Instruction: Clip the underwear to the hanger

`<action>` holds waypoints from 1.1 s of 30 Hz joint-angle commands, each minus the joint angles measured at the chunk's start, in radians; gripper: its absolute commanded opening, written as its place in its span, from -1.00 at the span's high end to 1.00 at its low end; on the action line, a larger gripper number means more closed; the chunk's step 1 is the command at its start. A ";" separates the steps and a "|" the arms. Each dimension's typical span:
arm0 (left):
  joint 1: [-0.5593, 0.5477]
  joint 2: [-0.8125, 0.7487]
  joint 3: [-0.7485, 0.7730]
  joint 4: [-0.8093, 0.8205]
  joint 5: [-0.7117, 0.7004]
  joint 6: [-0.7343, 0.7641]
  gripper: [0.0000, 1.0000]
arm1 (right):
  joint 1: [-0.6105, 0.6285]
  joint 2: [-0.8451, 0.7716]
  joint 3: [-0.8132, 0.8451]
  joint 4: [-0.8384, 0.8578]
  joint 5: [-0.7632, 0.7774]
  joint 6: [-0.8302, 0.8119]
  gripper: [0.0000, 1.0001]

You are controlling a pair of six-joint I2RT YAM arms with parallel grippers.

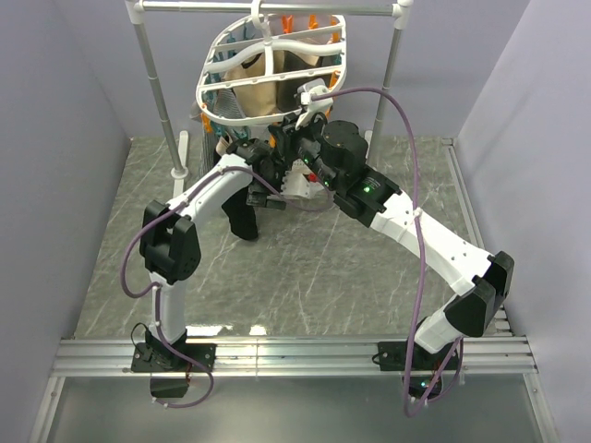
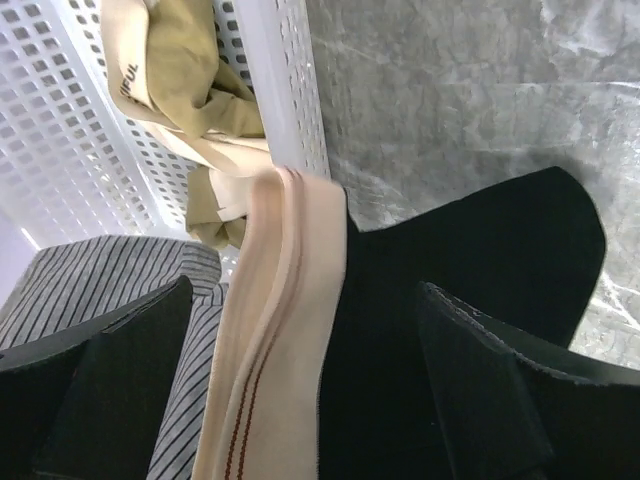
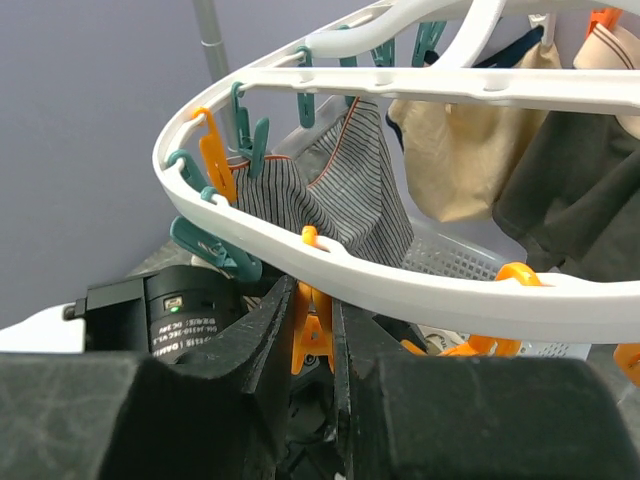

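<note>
The underwear (image 1: 242, 220), black with a beige waistband (image 2: 270, 330), hangs below my left wrist, one leg near the table. In the left wrist view its black cloth (image 2: 450, 260) and waistband run between my left gripper's (image 2: 305, 290) fingers, which stand wide apart on either side of it. The left gripper (image 1: 272, 157) sits well below the near rim of the white hanger (image 1: 208, 88). My right gripper (image 1: 305, 118) is shut on an orange clothespin (image 3: 315, 335) that hangs from the hanger's rim (image 3: 400, 290).
A white perforated basket (image 2: 290, 90) with beige garments (image 2: 190, 90) stands under the hanger. A grey striped cloth (image 3: 340, 190) and other garments (image 3: 450, 150) hang from the clips. The hanger hangs on the grey rail stand (image 1: 157, 83). Purple-grey walls close in on both sides.
</note>
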 commanded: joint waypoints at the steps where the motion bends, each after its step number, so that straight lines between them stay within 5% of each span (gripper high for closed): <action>1: 0.001 0.010 0.059 -0.062 0.007 -0.003 -0.99 | 0.004 -0.012 0.011 -0.005 -0.004 0.007 1.00; 5: 0.006 0.017 0.062 -0.079 0.010 -0.002 -0.93 | 0.004 -0.010 0.009 -0.002 -0.001 0.007 1.00; 15: 0.008 -0.005 0.059 -0.153 0.050 0.009 0.53 | 0.005 -0.006 0.009 0.004 0.009 0.002 1.00; 20: 0.008 -0.080 0.003 -0.153 0.117 0.038 0.98 | 0.003 -0.001 0.012 0.006 0.024 0.005 1.00; 33: 0.003 -0.565 -0.563 0.305 0.325 0.156 0.99 | -0.011 0.039 0.063 -0.009 0.035 0.076 1.00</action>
